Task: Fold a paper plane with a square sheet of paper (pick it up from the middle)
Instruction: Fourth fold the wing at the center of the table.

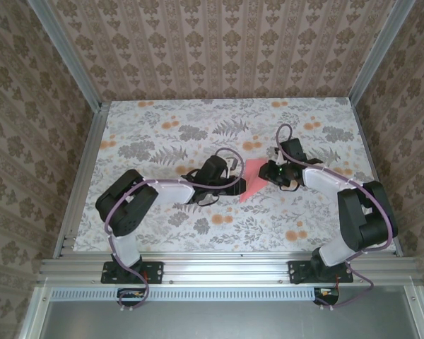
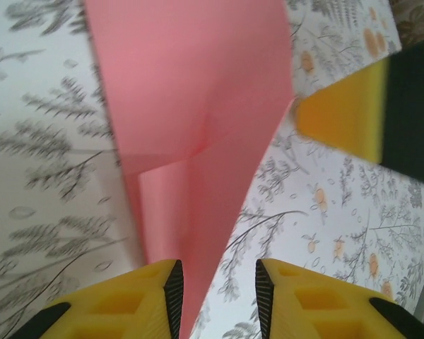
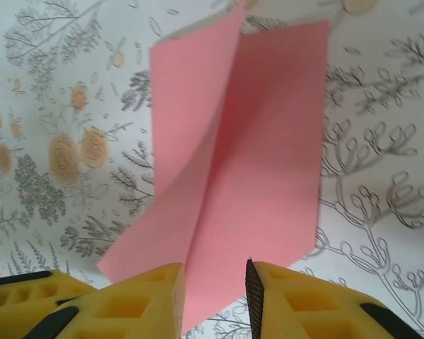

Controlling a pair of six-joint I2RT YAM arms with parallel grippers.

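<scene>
Tabletop (image 1: 162,212) centre: part-folded paper (image 1: 252,181) between your two claws.
Its long axis runs near-to-far, crosswise to the arms; left claw (image 2: 215,275) and right claw (image 3: 215,275) each straddle a paper edge with jaws apart, not clamped, the right one already closing.

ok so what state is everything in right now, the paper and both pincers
square sheet of paper: partly folded, creased lengthwise, one side lifting along the crease, not yet a plane
left pincer: open, fingers apart, the paper's narrow end in the gap
right pincer: open, fingers apart, the paper's right-hand edge at the gap
</scene>
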